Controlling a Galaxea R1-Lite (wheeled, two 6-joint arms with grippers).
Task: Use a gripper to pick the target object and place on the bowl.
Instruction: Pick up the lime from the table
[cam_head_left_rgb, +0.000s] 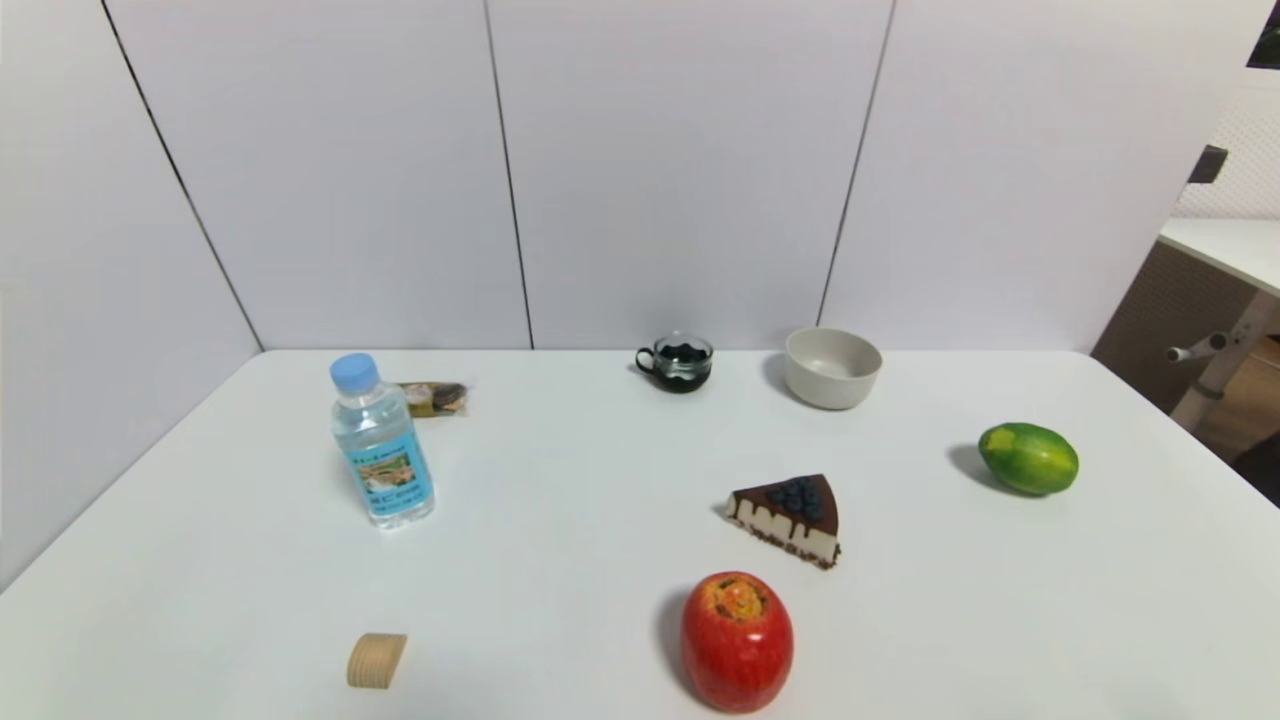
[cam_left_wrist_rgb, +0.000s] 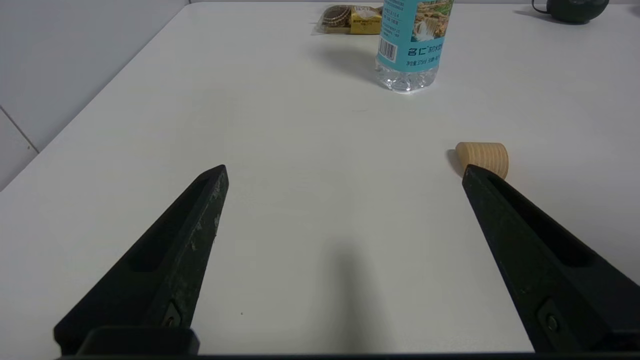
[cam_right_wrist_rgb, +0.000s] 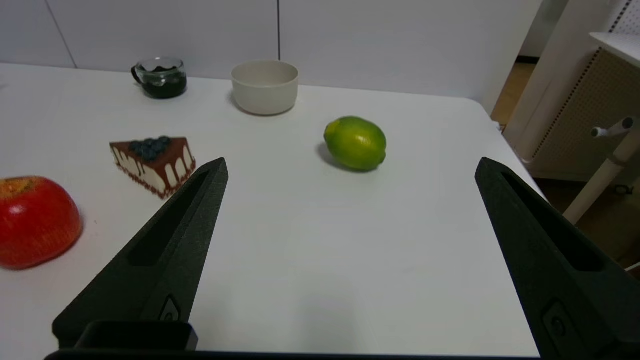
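The glossy green oval fruit (cam_head_left_rgb: 1028, 458) lies on the white table at the right, and shows in the right wrist view (cam_right_wrist_rgb: 355, 142) ahead of my right gripper (cam_right_wrist_rgb: 350, 167). That gripper is open and empty, well short of the fruit. The off-white bowl (cam_head_left_rgb: 832, 367) stands at the back right of centre, empty, also in the right wrist view (cam_right_wrist_rgb: 265, 86). My left gripper (cam_left_wrist_rgb: 344, 167) is open and empty above the near left of the table. Neither gripper shows in the head view.
A dark glass cup (cam_head_left_rgb: 678, 362) stands left of the bowl. A cake slice (cam_head_left_rgb: 790, 516) and a red apple (cam_head_left_rgb: 737, 640) lie centre front. A water bottle (cam_head_left_rgb: 380, 440), a snack packet (cam_head_left_rgb: 433, 398) and a wooden piece (cam_head_left_rgb: 377, 660) are on the left. The table's right edge (cam_head_left_rgb: 1190, 440) is near the fruit.
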